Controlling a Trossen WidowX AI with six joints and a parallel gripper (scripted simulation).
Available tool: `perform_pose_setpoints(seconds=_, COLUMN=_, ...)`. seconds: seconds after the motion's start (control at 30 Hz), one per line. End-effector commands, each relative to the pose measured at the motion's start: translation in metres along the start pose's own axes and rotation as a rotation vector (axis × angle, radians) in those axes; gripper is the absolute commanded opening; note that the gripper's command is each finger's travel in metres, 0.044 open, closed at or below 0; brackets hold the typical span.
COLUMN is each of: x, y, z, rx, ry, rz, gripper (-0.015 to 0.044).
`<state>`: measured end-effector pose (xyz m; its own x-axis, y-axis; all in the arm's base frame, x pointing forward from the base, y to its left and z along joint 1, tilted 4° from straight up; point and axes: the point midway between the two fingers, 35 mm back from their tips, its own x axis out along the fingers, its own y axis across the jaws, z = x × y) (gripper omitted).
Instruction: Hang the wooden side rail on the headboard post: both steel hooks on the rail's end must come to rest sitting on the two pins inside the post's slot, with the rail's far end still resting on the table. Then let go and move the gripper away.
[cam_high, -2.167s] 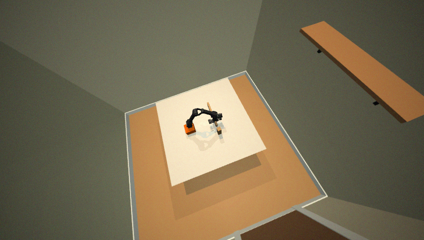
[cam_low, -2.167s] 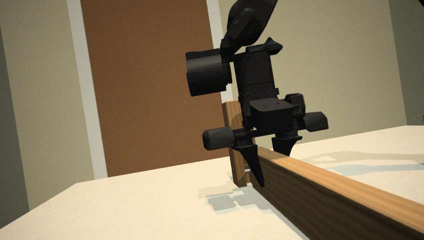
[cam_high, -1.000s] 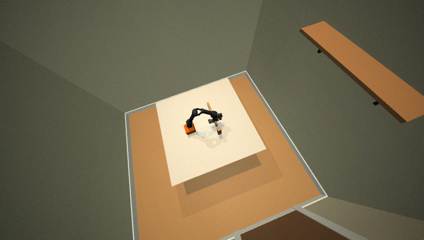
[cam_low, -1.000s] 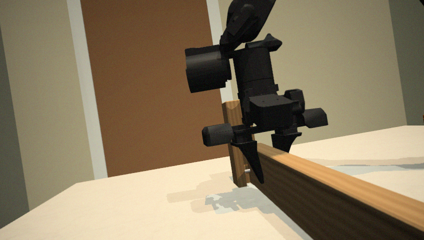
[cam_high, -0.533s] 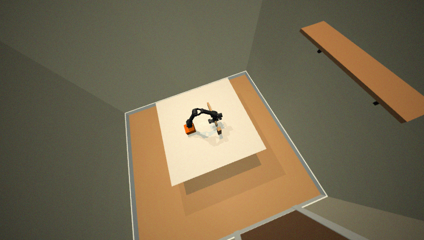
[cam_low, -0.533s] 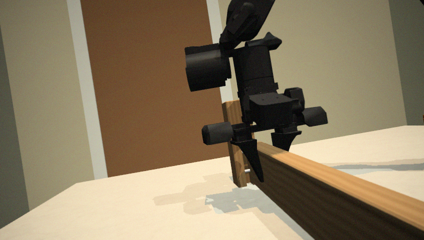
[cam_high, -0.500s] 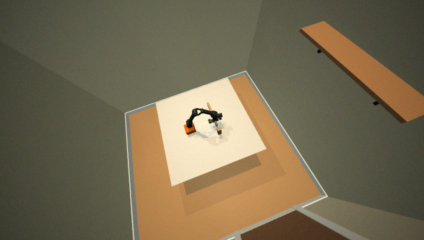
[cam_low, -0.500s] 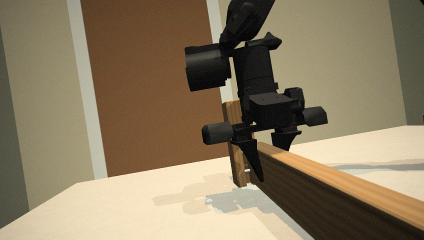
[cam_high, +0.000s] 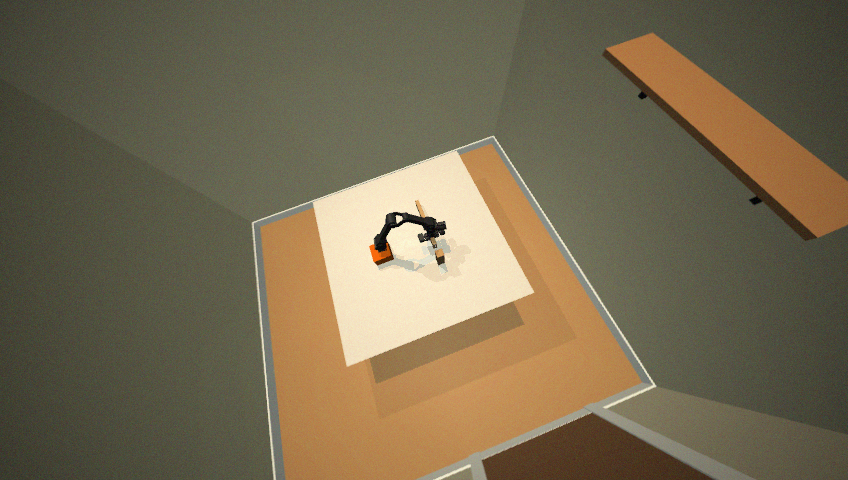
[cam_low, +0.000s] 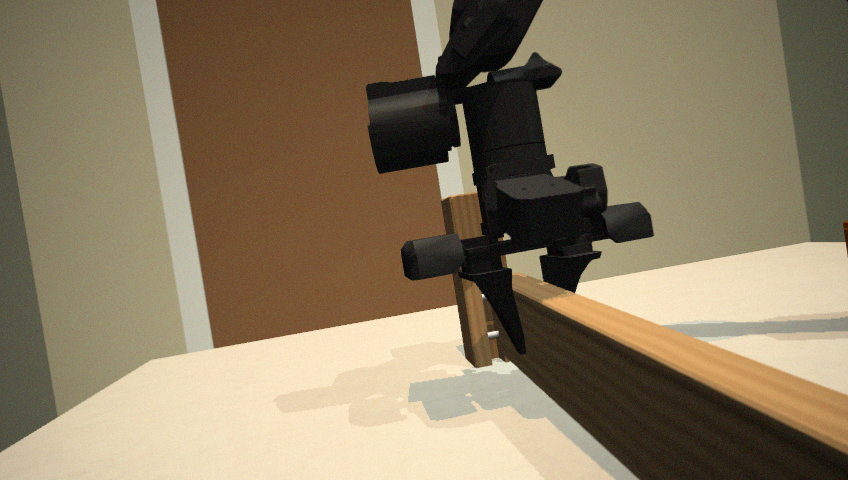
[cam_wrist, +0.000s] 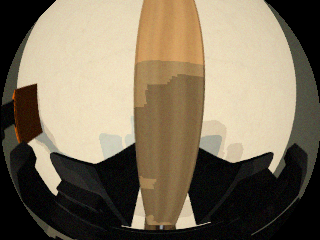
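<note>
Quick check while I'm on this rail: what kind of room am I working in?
Possibly a plain indoor workroom: a pale table stands on an orange-brown floor, a long wooden shelf is mounted on a grey-green wall.
</note>
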<state>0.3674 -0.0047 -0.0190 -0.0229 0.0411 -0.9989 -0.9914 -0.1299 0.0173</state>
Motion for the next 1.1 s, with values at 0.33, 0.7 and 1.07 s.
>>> perform_pose_setpoints(seconds=0.33, x=-0.0026, y=-0.0014, z=-0.0012, rx=-0.004, ry=-0.001, rz=-0.008, gripper=0.0000)
perform_pose_setpoints(seconds=0.7, x=-0.0014, y=-0.0014, z=-0.0024, rx=-0.004, ry=-0.001, rz=-0.008, gripper=0.0000)
perform_pose_setpoints(seconds=1.07, x=-0.0001, y=-0.0004, z=-0.0037, rx=-0.004, ry=-0.001, rz=-0.008, gripper=0.0000)
